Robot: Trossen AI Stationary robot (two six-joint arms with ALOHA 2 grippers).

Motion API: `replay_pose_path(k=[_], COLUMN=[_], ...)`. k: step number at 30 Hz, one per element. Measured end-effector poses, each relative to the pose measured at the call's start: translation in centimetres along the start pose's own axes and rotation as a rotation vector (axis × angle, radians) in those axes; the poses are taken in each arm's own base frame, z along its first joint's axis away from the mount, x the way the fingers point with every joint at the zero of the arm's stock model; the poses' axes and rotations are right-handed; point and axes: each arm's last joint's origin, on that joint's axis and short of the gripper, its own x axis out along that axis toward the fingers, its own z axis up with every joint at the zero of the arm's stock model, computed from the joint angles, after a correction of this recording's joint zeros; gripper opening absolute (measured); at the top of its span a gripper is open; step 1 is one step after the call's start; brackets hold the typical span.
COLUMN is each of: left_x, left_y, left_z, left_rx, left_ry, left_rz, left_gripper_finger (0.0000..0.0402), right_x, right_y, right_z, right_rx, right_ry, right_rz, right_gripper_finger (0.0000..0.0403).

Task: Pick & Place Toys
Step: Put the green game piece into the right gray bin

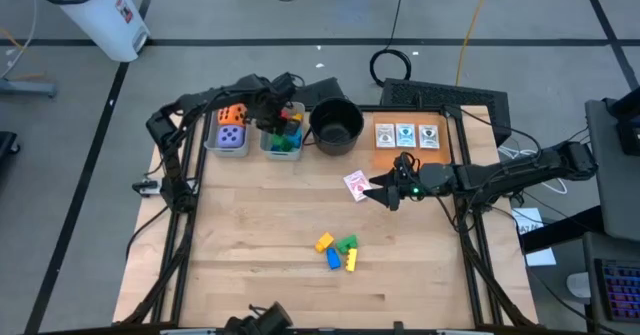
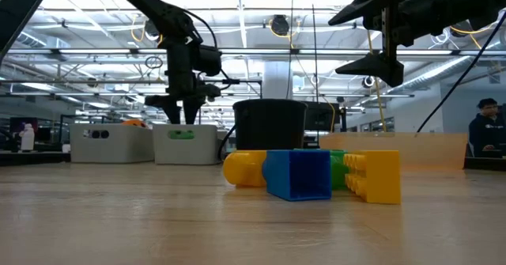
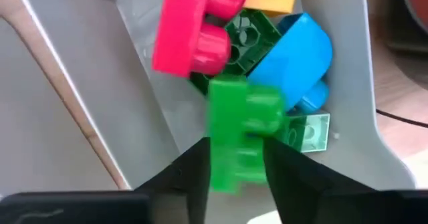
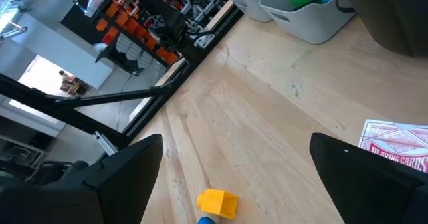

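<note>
In the left wrist view a green block point(image 3: 237, 140) shows blurred between the two fingers of my left gripper point(image 3: 237, 158), which points down over the grey bin point(image 1: 283, 138) of coloured blocks left of centre. A red point(image 3: 194, 30), a blue point(image 3: 294, 53) and other green blocks lie in that bin. My right gripper point(image 1: 385, 190) hovers open right of centre, beside a red playing-card box point(image 1: 355, 185). A cluster of yellow, blue and green blocks point(image 1: 338, 252) lies on the table nearer the front. My left gripper's fingers point(image 3: 194, 177) stand close on either side of the green block's lower part point(image 3: 234, 170), coming from above. The block alone is blurred, and I cannot tell whether the fingers touch it.
A second grey bin point(image 1: 228, 130) with an orange die and a purple die stands left of the block bin. A round black pot point(image 1: 336, 125) is to its right. Three picture cards point(image 1: 405, 135) lie on an orange mat at the far right.
</note>
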Motion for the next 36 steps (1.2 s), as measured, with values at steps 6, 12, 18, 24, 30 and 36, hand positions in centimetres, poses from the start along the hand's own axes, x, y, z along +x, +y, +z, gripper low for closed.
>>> replay_pose_path(k=[6, 12, 18, 24, 30, 36], left_x=[-0.2, -3.0, -9.0, -13.9, -14.5, -12.0], left_y=[0.3, -0.7, -4.1, -9.2, -13.7, -16.6], left_z=[0.2, -1.2, -5.8, -12.6, -18.7, -22.5], left_rx=[-0.019, 0.093, 0.322, 0.573, 0.725, 0.737], left_ry=[0.03, -0.043, -0.268, -0.485, -0.566, -0.533], left_rz=[-0.066, -0.114, -0.24, -0.48, -0.583, -0.525], left_gripper_finger=[0.0197, 0.0213, 0.0214, 0.0214, 0.0214, 0.0214], right_x=[0.0, 0.0, 0.0, 0.0, -0.1, 0.0], right_y=[0.0, 0.0, 0.1, 0.4, 0.8, 1.1], right_z=[0.0, 0.0, 0.1, 0.3, 0.6, 0.0], right_rx=[-0.003, -0.018, -0.022, -0.009, -0.002, -0.039], right_ry=[0.002, 0.002, -0.011, -0.032, -0.041, 0.062], right_rz=[0.002, 0.002, 0.014, 0.041, 0.093, 0.175], right_gripper_finger=[0.0375, 0.0375, 0.0375, 0.0375, 0.0375, 0.0375])
